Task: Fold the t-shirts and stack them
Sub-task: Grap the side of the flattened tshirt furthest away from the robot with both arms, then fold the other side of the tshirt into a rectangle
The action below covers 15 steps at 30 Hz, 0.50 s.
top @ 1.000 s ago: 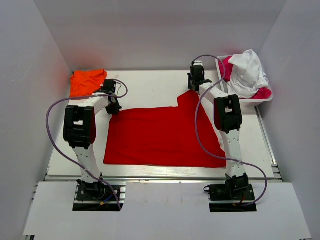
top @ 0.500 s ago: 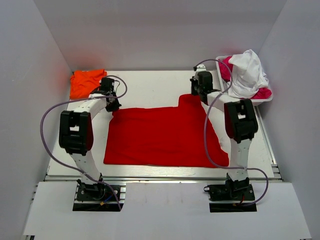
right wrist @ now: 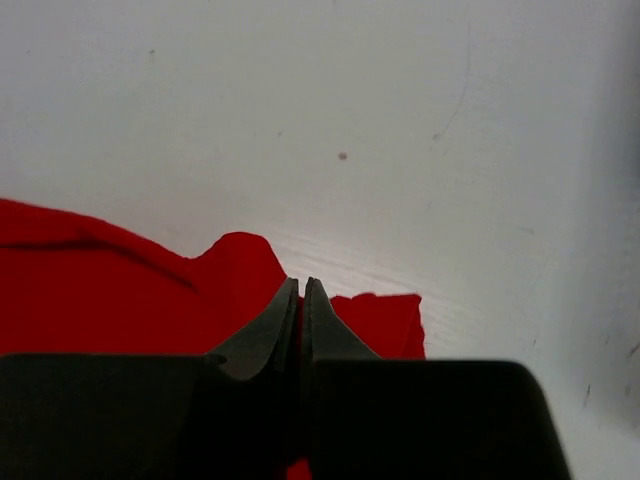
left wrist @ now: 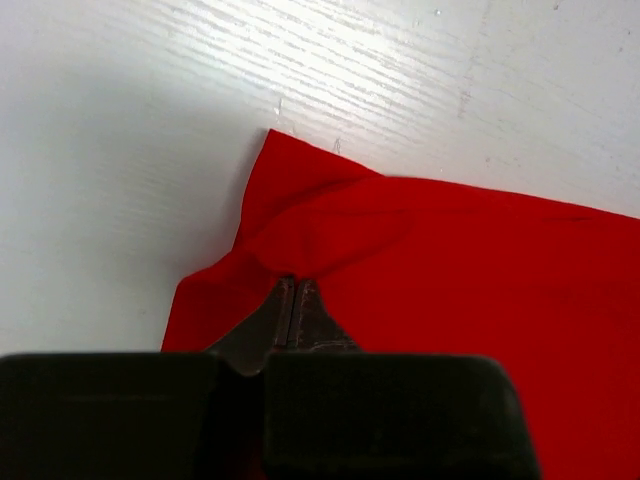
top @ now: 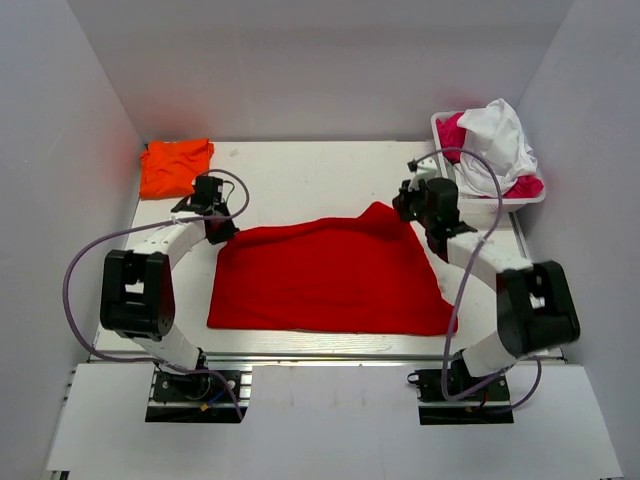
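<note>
Jaws clamped shut on the red t-shirt (top: 330, 280)
The left gripper (left wrist: 293, 287) and right gripper (right wrist: 300, 288) pinch its far corners; white table (right wrist: 300, 90) stretches ahead.

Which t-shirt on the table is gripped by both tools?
The red t-shirt spread mid-table: the left tool and right tool are each shut on its far edge. The orange t-shirt lies untouched at the far left.
</note>
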Tool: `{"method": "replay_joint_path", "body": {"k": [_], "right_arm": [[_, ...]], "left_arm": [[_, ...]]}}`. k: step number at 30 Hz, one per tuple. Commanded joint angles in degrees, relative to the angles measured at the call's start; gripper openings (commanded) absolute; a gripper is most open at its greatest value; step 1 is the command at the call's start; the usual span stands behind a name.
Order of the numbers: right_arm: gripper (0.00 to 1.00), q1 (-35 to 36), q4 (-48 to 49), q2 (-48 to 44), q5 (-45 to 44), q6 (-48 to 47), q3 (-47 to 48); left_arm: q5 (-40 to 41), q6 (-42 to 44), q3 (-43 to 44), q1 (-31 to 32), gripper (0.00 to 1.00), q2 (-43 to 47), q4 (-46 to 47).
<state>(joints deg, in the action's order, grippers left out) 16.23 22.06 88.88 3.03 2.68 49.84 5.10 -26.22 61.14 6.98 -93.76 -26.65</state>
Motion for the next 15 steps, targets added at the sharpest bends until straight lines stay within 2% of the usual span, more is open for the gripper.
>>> {"method": "replay_joint_path", "body": {"k": [1,10,13,15], "right_arm": [[0.00,0.4,1.1,-8.8,2.1,1.0,-5.6],[0.00,0.4,-9.0,-29.5,1.1,2.6,-18.0],[0.00,0.4,-14.1,-36.8,0.0,2.3,-20.3],[0.00,0.4,-17.8,-38.5,0.4,2.9,-21.5]], "left_arm": [[-0.6,-1.3,-2.3,0.1,0.00,5.5,1.4],[0.0,-3.2,-9.6,0.1,0.00,13.2,0.9],[1.0,-4.3,-9.6,-0.5,0.00,13.8,-0.8],[3.0,-5.0,-9.1,-0.5,0.00,14.5,-2.3]]}}
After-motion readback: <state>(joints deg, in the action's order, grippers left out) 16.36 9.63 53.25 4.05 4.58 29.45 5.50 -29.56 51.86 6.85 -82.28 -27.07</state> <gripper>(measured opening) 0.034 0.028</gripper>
